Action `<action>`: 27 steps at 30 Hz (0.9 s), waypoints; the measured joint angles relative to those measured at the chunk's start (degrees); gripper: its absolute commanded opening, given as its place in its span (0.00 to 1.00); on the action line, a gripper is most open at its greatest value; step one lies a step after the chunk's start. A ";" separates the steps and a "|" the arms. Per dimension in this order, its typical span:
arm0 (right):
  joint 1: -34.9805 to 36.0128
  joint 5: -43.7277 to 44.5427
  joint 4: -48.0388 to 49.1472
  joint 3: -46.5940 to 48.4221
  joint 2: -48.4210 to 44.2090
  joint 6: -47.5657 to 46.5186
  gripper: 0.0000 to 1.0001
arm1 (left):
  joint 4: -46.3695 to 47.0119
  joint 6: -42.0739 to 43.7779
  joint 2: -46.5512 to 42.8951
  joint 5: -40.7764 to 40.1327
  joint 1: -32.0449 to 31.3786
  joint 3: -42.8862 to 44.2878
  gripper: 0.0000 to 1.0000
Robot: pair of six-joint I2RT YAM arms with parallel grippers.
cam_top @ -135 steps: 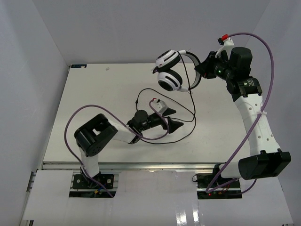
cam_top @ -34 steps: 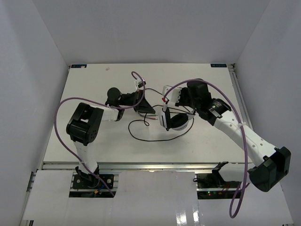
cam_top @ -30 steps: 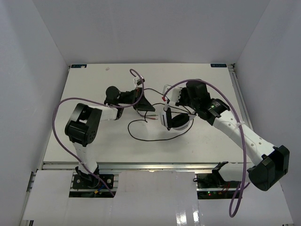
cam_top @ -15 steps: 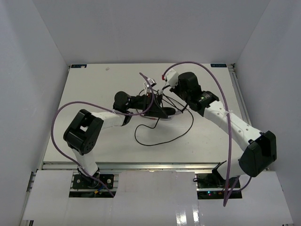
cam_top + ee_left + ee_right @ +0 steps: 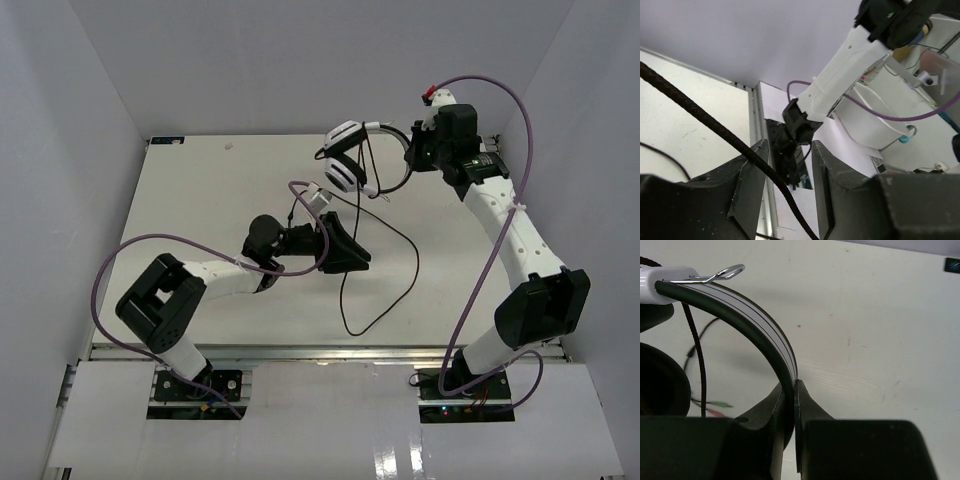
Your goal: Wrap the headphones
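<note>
**Above the table (image 5: 200,190): headphones (image 5: 347,160) aloft**

Top view: right claw (image 5: 412,152) grips the headband (image 5: 747,307); black cord (image 5: 414,250) trails down past the left claw (image 5: 352,250). Left wrist: jaws parted, cord crossing the gap. Right wrist: jaws clamped on headband.

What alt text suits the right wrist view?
The right hand is shut on the headband of the headphones, held above the white table. The thin black cord hangs at left, beside a black ear pad.
</note>
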 measured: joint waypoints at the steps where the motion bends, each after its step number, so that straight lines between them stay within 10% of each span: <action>1: -1.24 -2.79 -0.12 0.26 -0.03 1.81 0.08 | -0.45 1.61 0.85 -0.66 -0.41 -0.26 0.51; 15: -18.13 -39.27 4.26 0.24 -2.72 18.44 0.08 | 6.18 3.94 13.38 -4.05 1.77 -4.09 0.30; 22: -19.72 -58.33 5.63 -0.83 -7.89 1.66 0.08 | 9.35 -2.34 13.60 -0.07 11.55 -5.04 0.28; 27: -17.52 -64.07 -13.29 9.83 -7.39 -26.44 0.08 | 10.68 -4.58 14.41 4.98 13.13 -2.68 0.31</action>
